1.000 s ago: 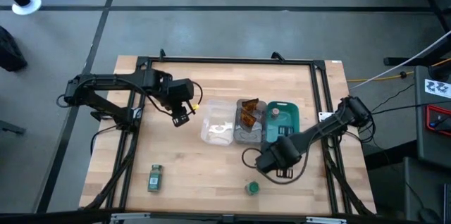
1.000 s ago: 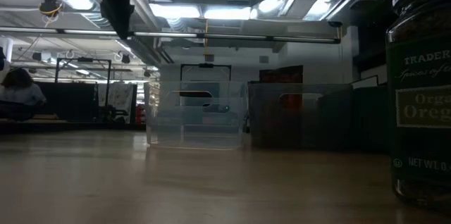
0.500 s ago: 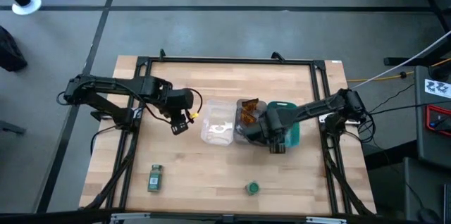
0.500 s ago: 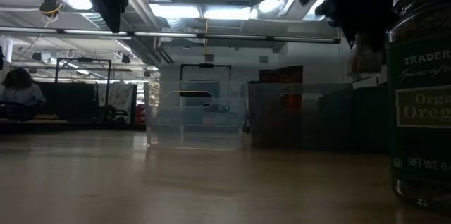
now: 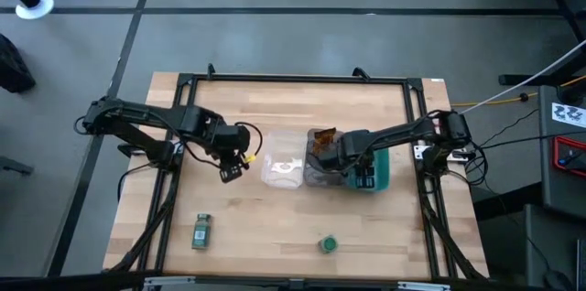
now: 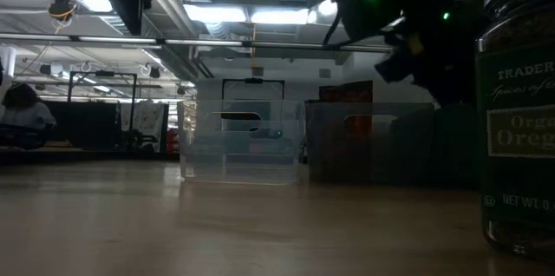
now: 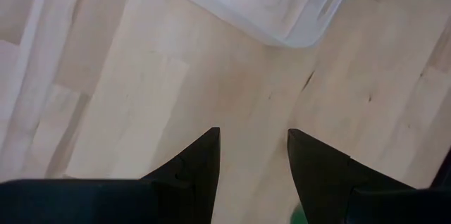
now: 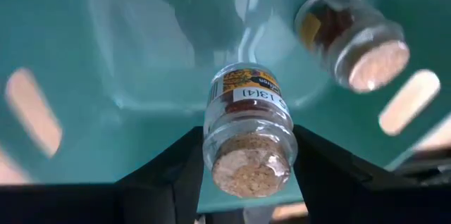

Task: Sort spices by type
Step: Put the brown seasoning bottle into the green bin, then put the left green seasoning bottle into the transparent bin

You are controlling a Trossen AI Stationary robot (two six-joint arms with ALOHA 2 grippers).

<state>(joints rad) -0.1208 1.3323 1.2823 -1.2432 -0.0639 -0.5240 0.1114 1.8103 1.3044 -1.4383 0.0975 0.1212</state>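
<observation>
My right gripper (image 8: 243, 155) squeezes a pinkish-lidded jar (image 8: 248, 129) right above the teal tray (image 8: 84, 55), where its twin jar (image 8: 351, 30) already lies. My left gripper (image 7: 252, 155), fingers apart, waits beside the clear tray (image 7: 296, 9).

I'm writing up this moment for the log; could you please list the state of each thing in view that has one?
Right gripper: shut on a cork-lidded jar, over the teal tray.
Second cork-lidded jar: lying in the teal tray.
Left gripper: open, empty, above bare table beside the clear tray.
Sachets: in the grey tray.
Green-lidded jars: on the table, unsorted.
</observation>
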